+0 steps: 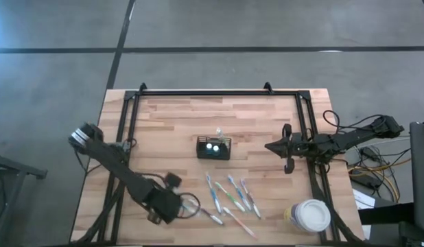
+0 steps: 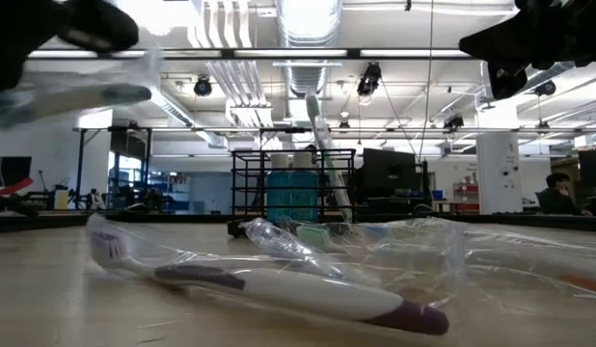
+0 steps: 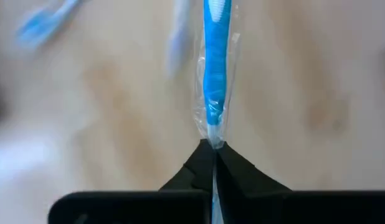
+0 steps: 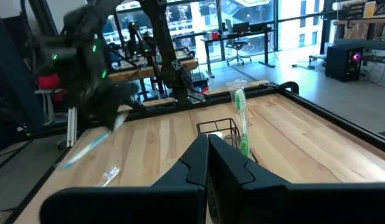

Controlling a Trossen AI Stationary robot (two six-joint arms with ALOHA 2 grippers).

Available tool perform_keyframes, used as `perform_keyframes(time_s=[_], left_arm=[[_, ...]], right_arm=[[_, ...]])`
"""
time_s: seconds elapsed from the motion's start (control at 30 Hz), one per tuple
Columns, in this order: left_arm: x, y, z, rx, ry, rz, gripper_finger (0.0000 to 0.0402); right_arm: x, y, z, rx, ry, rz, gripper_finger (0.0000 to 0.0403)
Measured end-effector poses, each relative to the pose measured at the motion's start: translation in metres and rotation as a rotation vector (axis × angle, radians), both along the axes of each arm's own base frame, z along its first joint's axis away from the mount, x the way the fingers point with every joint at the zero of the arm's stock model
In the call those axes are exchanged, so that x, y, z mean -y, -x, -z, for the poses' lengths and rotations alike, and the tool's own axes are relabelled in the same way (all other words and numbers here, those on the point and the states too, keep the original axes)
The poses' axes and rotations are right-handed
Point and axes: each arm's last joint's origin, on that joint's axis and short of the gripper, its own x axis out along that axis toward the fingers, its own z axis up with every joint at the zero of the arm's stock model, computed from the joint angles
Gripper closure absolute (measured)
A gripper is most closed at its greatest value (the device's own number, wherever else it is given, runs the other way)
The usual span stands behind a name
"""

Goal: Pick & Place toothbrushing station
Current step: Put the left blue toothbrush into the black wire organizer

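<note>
- My left end effector (image 1: 188, 205) sits near the front edge of the bench (image 1: 171, 123), left of centre, its fingers clamped on a blue toothbrush (image 3: 215, 62) in a clear wrapper.
- The caddy (image 1: 213, 147) stands at the middle of the bench, with a green toothbrush (image 4: 241, 118) upright in it.
- My right end effector (image 1: 288, 146) hangs near the right edge, level with the caddy and well apart from it, fingers pressed together and empty.
- More wrapped toothbrushes (image 1: 231, 195) lie between the caddy and the front edge.
- A white-lidded tub (image 1: 310, 215) sits at the front right corner.
</note>
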Motion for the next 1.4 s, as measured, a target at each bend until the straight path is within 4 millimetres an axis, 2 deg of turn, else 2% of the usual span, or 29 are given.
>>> perform_keyframes(time_s=[0.2, 0.43, 0.5, 0.6, 0.7, 0.8, 1.0, 1.13, 1.27, 1.4], left_arm=[[-0.031, 0.020, -0.059, 0.291, -0.238, -0.003, 0.0400], [-0.066, 0.033, -0.089, 0.501, -0.642, 0.016, 0.0401], [-0.073, 0.030, -0.090, 0.484, -0.718, 0.035, 0.0401], [-0.085, 0.020, -0.089, 0.430, -0.808, 0.070, 0.0401], [-0.095, 0.006, -0.088, 0.402, -0.874, 0.096, 0.0401], [-0.101, -0.010, -0.087, 0.394, -0.918, 0.123, 0.0401], [-0.109, -0.034, -0.083, 0.381, -0.993, 0.174, 0.0401], [-0.109, -0.047, -0.083, 0.383, -1.080, 0.191, 0.0401], [-0.106, -0.057, -0.084, 0.370, -1.170, 0.237, 0.0401], [-0.104, -0.066, -0.088, 0.391, -1.238, 0.233, 0.0401]], right_arm=[[-0.002, -0.005, -0.002, 0.028, 0.012, -0.008, 0.0394], [-0.006, -0.015, -0.003, 0.064, 0.007, -0.053, 0.0394], [-0.008, -0.019, -0.005, 0.064, 0.006, -0.084, 0.0394], [-0.012, -0.028, -0.018, 0.036, -0.001, -0.115, 0.0394], [-0.016, -0.044, -0.037, -0.085, 0.032, -0.091, 0.0386], [-0.020, -0.062, -0.059, -0.223, 0.079, -0.024, 0.0355], [-0.026, -0.099, -0.102, -0.454, 0.189, 0.130, 0.0264], [-0.030, -0.124, -0.121, -0.561, 0.252, 0.200, 0.0211], [-0.031, -0.147, -0.138, -0.636, 0.262, 0.165, 0.0181], [-0.027, -0.164, -0.154, -0.656, 0.238, 0.107, 0.0175]])
